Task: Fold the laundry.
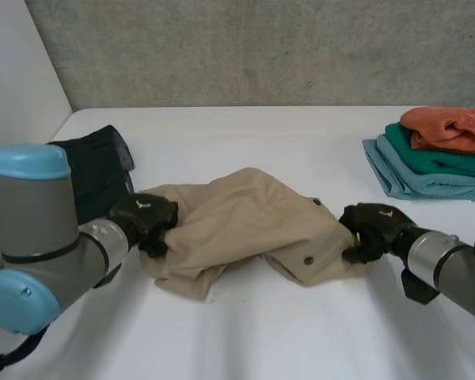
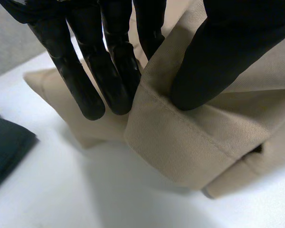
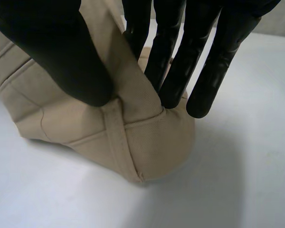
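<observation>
Right now the tan garment [image 1: 245, 226] lies crumpled in the centre of the frame on the white desk [image 1: 261, 340], bunched rather than flat. The step in hand, as I judge it, is spreading it out before any fold. The left hand [image 1: 146, 218] pinches a hemmed edge at the garment's left end, thumb on top of the hem and fingers behind it. The right hand [image 1: 370, 229] pinches a seamed corner at the right end the same way, thumb against fingers. To do this well, both pinches should hold firm while the hands draw apart evenly and lift a little, so the twisted layers fall open, then lay the cloth down smooth — pulling one side harder would likely drag the heap sideways. Counted: one tan garment with two dark buttons [image 1: 307, 260] showing, two hands, one dark garment [image 1: 95, 178] at the middle left of the frame, and one stack [image 1: 435, 154] at the upper right holding three folded cloths — orange over green over pale blue.
</observation>
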Available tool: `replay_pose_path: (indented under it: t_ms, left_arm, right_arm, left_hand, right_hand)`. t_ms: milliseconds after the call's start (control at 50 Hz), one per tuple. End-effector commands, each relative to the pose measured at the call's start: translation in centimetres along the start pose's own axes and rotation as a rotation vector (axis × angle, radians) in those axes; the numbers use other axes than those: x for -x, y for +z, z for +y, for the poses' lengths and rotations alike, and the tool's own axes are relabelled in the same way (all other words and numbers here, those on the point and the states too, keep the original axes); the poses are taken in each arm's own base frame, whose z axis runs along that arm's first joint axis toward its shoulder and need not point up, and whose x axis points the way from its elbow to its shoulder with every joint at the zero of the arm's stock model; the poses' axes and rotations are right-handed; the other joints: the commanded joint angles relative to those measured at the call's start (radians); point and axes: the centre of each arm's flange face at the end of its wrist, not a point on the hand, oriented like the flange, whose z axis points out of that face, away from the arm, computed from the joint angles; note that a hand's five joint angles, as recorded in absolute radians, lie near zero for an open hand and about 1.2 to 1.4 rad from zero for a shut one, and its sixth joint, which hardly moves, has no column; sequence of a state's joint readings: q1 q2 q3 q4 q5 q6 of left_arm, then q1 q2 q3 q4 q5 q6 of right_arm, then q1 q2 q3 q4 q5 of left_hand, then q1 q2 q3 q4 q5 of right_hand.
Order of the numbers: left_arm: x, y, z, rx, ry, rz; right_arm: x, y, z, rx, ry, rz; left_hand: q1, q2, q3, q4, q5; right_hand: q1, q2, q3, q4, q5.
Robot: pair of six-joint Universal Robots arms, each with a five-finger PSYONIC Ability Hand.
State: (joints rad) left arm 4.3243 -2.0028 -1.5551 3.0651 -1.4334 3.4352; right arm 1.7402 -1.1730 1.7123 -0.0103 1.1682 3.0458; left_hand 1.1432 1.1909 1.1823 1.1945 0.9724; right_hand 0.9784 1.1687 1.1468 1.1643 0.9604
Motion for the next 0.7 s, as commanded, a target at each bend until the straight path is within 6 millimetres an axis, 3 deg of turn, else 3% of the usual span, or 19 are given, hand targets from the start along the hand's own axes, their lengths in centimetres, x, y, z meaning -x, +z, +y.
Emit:
replay_pose_path:
  t_ms: [20, 60, 80, 180, 200, 240, 340, 420, 500, 560, 640, 660, 700]
  left_arm:
    - [1.8, -1.8, -4.4, -0.132, 0.017, -0.124]
    - [2.7, -3.6, -6.7, -0.209, 0.027, -0.173]
    - [2.9, -4.2, -7.4, -0.239, 0.029, -0.187]
    - [4.2, -9.2, -12.7, -0.444, 0.046, -0.274]
    - [4.5, -11.0, -14.4, -0.515, 0.051, -0.299]
    - [4.7, -12.7, -15.8, -0.577, 0.057, -0.316]
    - [5.0, -17.4, -19.3, -0.741, 0.072, -0.365]
    - [5.1, -19.3, -20.2, -0.794, 0.072, -0.393]
    - [5.2, -19.6, -20.2, -0.797, 0.069, -0.401]
    - [5.1, -18.7, -19.6, -0.764, 0.066, -0.390]
    - [4.9, -16.3, -18.0, -0.680, 0.060, -0.366]
    - [5.0, -14.4, -17.0, -0.624, 0.055, -0.355]
    - [5.1, -12.5, -16.3, -0.577, 0.050, -0.340]
  right_arm:
    - [-1.1, 0.7, -4.9, -0.150, -0.086, 0.023]
    - [-1.1, 0.1, -7.0, -0.207, -0.139, 0.038]
    - [-0.9, -1.3, -9.8, -0.285, -0.212, 0.057]
    - [0.9, -6.3, -16.7, -0.474, -0.423, 0.104]
    - [1.3, -7.0, -17.7, -0.503, -0.449, 0.112]
    - [2.0, -9.1, -20.4, -0.579, -0.503, 0.133]
    - [3.2, -12.7, -24.0, -0.672, -0.552, 0.150]
    - [3.9, -14.6, -25.6, -0.699, -0.574, 0.159]
    - [4.1, -15.1, -26.1, -0.697, -0.585, 0.159]
    - [3.7, -13.8, -25.5, -0.648, -0.588, 0.150]
    - [3.7, -10.5, -23.6, -0.547, -0.606, 0.113]
    - [3.9, -9.8, -23.2, -0.527, -0.613, 0.102]
    - [4.4, -8.5, -22.4, -0.494, -0.632, 0.077]
  left_hand:
    - [0.253, 0.205, 0.214, 0.202, 0.249]
    - [0.253, 0.205, 0.214, 0.202, 0.249]
    - [0.253, 0.205, 0.214, 0.202, 0.249]
    - [0.253, 0.205, 0.214, 0.202, 0.249]
    - [0.253, 0.205, 0.214, 0.202, 0.249]
    - [0.253, 0.205, 0.214, 0.202, 0.249]
    - [0.253, 0.205, 0.214, 0.202, 0.249]
    - [0.253, 0.205, 0.214, 0.202, 0.249]
    - [0.253, 0.205, 0.214, 0.202, 0.249]
    - [0.253, 0.205, 0.214, 0.202, 0.249]
    - [0.253, 0.205, 0.214, 0.202, 0.249]
    - [0.253, 0.205, 0.214, 0.202, 0.249]
    - [0.253, 0.205, 0.214, 0.202, 0.249]
  right_hand:
    - [0.418, 0.228, 0.249, 0.232, 0.261]
    - [0.418, 0.228, 0.249, 0.232, 0.261]
    - [0.418, 0.228, 0.249, 0.232, 0.261]
    - [0.418, 0.228, 0.249, 0.232, 0.261]
    - [0.418, 0.228, 0.249, 0.232, 0.261]
    - [0.418, 0.228, 0.249, 0.232, 0.261]
    - [0.418, 0.228, 0.249, 0.232, 0.261]
    - [0.418, 0.228, 0.249, 0.232, 0.261]
    - [0.418, 0.228, 0.249, 0.232, 0.261]
    - [0.418, 0.228, 0.249, 0.232, 0.261]
    - [0.418, 0.228, 0.249, 0.232, 0.261]
    - [0.418, 0.228, 0.249, 0.232, 0.261]
    - [0.418, 0.228, 0.249, 0.232, 0.261]
